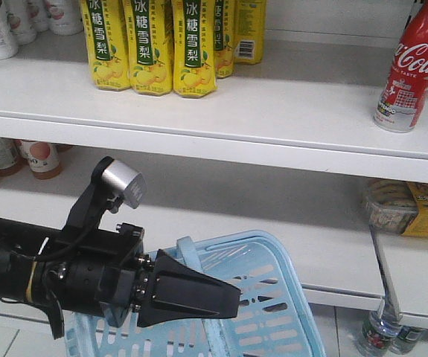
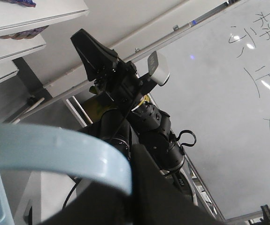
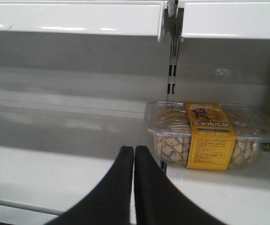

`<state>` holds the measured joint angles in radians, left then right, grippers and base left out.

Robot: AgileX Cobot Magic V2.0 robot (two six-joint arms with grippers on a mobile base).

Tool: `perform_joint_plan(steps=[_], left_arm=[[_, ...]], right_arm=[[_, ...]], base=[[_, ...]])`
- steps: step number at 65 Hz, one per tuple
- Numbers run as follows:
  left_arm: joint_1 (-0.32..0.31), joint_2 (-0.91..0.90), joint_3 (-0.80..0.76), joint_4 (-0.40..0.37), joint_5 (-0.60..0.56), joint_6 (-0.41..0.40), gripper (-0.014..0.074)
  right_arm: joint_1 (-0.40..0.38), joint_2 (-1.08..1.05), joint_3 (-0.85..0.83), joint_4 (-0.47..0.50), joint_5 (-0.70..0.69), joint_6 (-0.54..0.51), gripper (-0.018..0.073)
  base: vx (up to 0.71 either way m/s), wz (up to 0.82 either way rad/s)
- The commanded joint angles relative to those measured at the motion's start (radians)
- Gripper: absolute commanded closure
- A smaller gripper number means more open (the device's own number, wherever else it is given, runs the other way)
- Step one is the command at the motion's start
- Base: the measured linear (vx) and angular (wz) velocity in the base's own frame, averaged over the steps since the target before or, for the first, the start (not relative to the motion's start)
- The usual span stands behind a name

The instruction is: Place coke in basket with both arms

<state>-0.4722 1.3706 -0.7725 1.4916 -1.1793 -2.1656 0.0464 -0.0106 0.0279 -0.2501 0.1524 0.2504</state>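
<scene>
The right hand [image 3: 134, 159] is keeping its two fingers pressed together and is holding nothing. It is pointing at a snack box [image 3: 205, 136] on the middle shelf. The left hand [image 2: 135, 187] seems to be closing on the handle of the basket [image 1: 258, 236], which is hanging at the lower middle of the front view. The coke [image 1: 414, 67] is standing upright at the upper right, on the top shelf [image 1: 273, 111], well apart from both hands. I am judging two risks. The rising hand may strike the shelf edge, and shut fingers may push the slim bottle over.
</scene>
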Motion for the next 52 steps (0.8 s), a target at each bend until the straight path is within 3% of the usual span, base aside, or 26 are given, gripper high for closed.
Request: perform_joint_plan(steps=[1, 52], left_arm=[[-0.004, -0.033, -0.028, -0.083, -0.15, 0.003, 0.0602], [-0.004, -0.033, -0.028, -0.083, -0.15, 0.003, 0.0602]], right_arm=[[-0.007, -0.013, 0.006, -0.012, -0.068, -0.006, 0.0564], [-0.007, -0.013, 0.006, -0.012, -0.067, -0.006, 0.0564]], base=[[0.04, -0.12], [0.06, -0.21]])
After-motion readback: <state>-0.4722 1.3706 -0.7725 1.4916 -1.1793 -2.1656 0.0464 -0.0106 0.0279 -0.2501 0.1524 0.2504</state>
